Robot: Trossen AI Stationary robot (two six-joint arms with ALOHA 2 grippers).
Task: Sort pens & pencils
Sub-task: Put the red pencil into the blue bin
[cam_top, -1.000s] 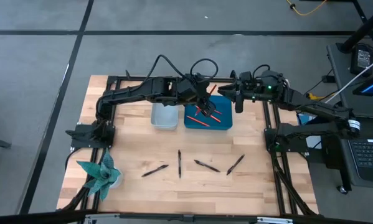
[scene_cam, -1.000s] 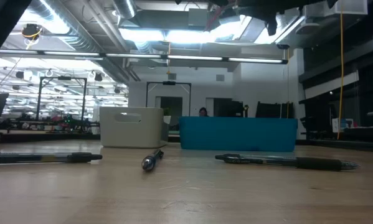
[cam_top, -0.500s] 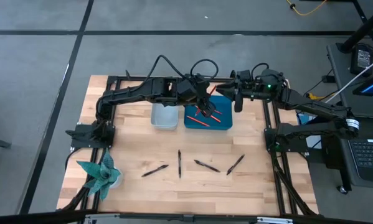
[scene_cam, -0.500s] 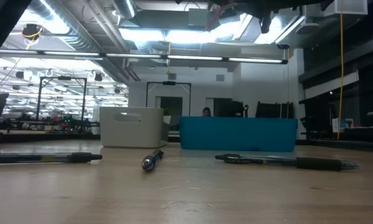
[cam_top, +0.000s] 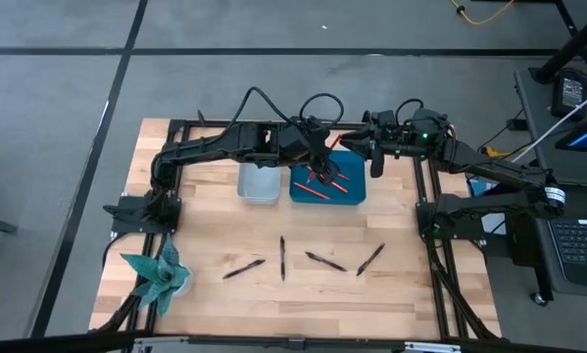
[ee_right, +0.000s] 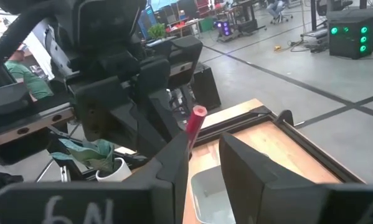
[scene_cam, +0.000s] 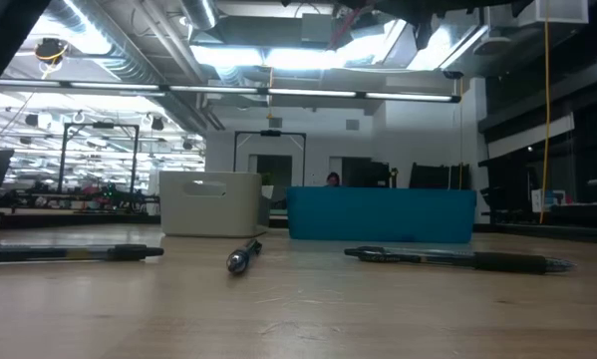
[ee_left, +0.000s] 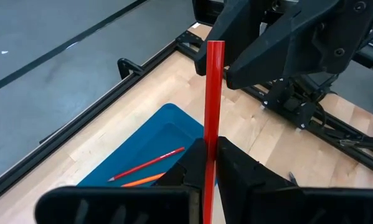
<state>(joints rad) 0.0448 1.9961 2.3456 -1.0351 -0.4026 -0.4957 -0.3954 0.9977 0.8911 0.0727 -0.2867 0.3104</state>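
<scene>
On the near part of the wooden counter (cam_top: 205, 230) lie four dark pens in a loose row: the leftmost pen (cam_top: 244, 268) slanted, the upright pen (cam_top: 282, 257) just right of it pointing near to far, the third pen (cam_top: 325, 261) slanted, and the rightmost pen (cam_top: 370, 259) angled toward the right edge. None touches another. At the near left corner stands a teal folded paper plant (cam_top: 159, 274) in a pale cup.

In the low view three of these pens lie flat on the wood, with the two bins standing behind them.

Farther back, at the middle of the counter, two bins sit side by side: a white bin (cam_top: 259, 183) on the left and a blue bin (cam_top: 329, 184) on the right, their walls just beside each other. In the blue bin lie red pencils (cam_top: 319, 193), at least two of them, slanted on its floor.

The left claw (cam_top: 320, 169) hangs over the blue bin, its fingers pinching a red pencil (ee_left: 210, 118) that runs straight out past the fingertips. The left wrist view shows the blue bin below it, with a red and an orange pencil on its floor.

The right claw (cam_top: 373, 159) is at the blue bin's far right corner, close to the left claw; its fingers (ee_right: 248, 168) stand partly open at the end of the held red pencil. In the right wrist view a person in a green top sits in the room beyond.
</scene>
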